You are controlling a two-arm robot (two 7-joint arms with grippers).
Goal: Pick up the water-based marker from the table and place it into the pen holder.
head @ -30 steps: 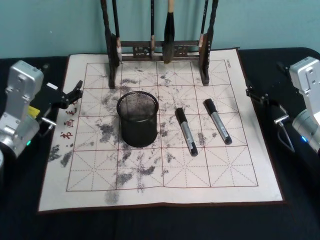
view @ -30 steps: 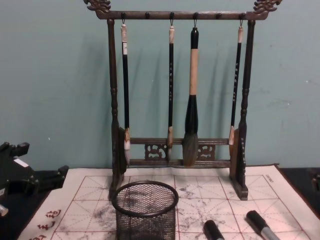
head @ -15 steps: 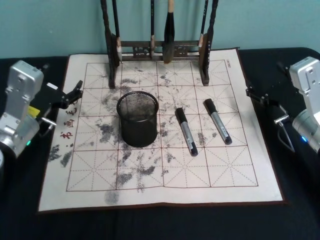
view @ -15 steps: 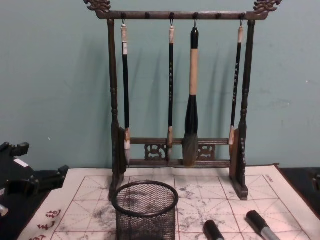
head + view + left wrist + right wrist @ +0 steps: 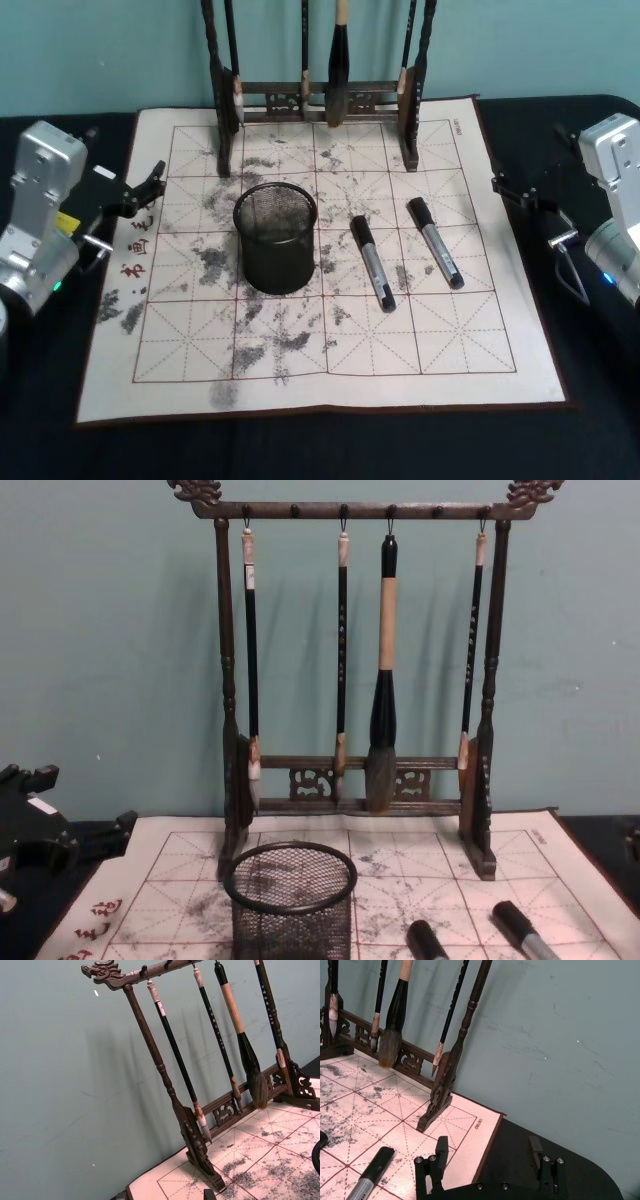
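Two water-based markers with black caps and grey barrels lie on the ink-stained grid mat (image 5: 450,350): one (image 5: 372,262) just right of the pen holder, the other (image 5: 435,243) further right. The pen holder (image 5: 275,237) is a round black mesh cup standing upright left of centre; its rim also appears in the chest view (image 5: 290,865). My left gripper (image 5: 150,188) rests open off the mat's left edge, apart from everything. At the mat's right edge my right gripper (image 5: 500,188) hovers open; its wrist view has both fingers spread (image 5: 488,1150) with a marker (image 5: 370,1176) nearby.
A tall dark wooden rack (image 5: 320,100) hung with several calligraphy brushes stands along the mat's far edge, right behind the pen holder. A black cloth (image 5: 300,450) covers the table around the mat. A teal wall (image 5: 100,630) closes the back.
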